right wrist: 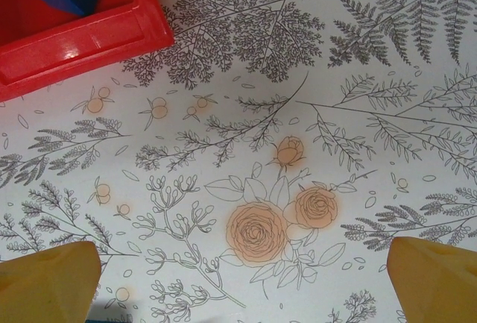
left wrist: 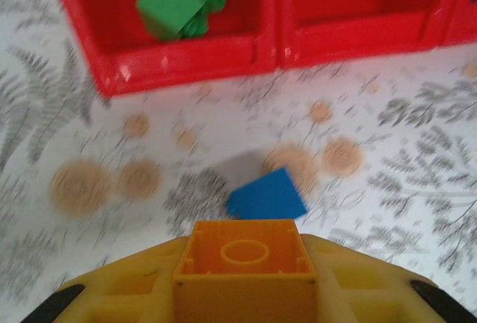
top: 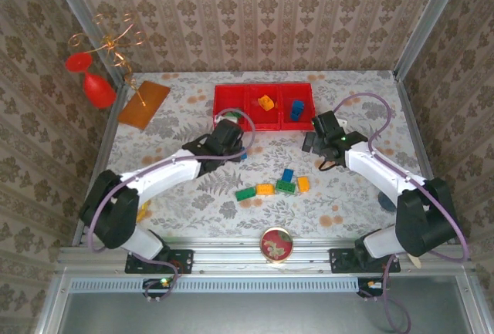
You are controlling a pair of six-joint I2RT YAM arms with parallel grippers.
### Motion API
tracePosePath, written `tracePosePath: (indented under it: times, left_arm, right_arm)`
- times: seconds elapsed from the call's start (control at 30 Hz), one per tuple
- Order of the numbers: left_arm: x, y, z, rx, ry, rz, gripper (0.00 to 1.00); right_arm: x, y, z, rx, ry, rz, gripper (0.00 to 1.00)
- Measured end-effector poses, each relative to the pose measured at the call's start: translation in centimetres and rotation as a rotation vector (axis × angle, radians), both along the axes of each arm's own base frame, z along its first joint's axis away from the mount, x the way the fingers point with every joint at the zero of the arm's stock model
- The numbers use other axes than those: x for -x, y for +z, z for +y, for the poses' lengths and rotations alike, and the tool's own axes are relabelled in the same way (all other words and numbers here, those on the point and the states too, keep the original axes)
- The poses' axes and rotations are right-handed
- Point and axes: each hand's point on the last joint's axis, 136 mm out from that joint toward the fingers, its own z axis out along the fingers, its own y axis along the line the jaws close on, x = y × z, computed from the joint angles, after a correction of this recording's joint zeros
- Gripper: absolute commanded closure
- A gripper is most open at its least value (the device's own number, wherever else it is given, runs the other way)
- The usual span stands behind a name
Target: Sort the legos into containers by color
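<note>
Left jaws pinch orange lego (left wrist: 244, 263), bottom centre of left wrist view, over desk (left wrist: 112, 140) below red containers (left wrist: 186, 63). Right jaws wide, empty. We judge brick light, stiff, slick: hold flat side walls.

The left end effector (left wrist: 246, 297) grips an orange brick (left wrist: 246, 259). Just ahead of it a blue brick (left wrist: 266, 196) lies on the worktop (left wrist: 395, 181), right in the way. Past that stands the front wall of the red tray (left wrist: 186, 62), so a hand must go over it. The worktop on both sides of the blue brick is free. The right end effector (right wrist: 238, 293) is spread wide above free worktop, with the tray corner ahead to its left. More bricks (top: 274, 187) lie behind both, in the middle.
</note>
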Motion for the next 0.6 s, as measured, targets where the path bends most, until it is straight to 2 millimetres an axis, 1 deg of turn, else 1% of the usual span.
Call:
tracePosePath:
  times: [0.17, 0.33, 0.43, 0.6]
  left_arm:
    - [-3.1, 0.7, -3.5, -0.001, -0.070, -0.041, 0.68]
    - [-6.3, 1.8, -6.4, 0.010, -0.120, -0.085, 0.68]
    - [-8.0, 2.3, -7.8, 0.012, -0.141, -0.110, 0.68]
    - [-10.4, 2.5, -9.1, 0.007, -0.156, -0.137, 0.68]
  right_arm:
    - [0.3, -0.4, -0.1, -0.006, -0.014, 0.008, 0.00]
    - [0.3, -0.5, -0.1, -0.011, -0.022, 0.008, 0.00]
    - [0.3, -0.5, -0.1, -0.016, -0.030, 0.007, 0.00]
    - [0.7, -1.0, -0.3, -0.013, -0.034, 0.020, 0.00]
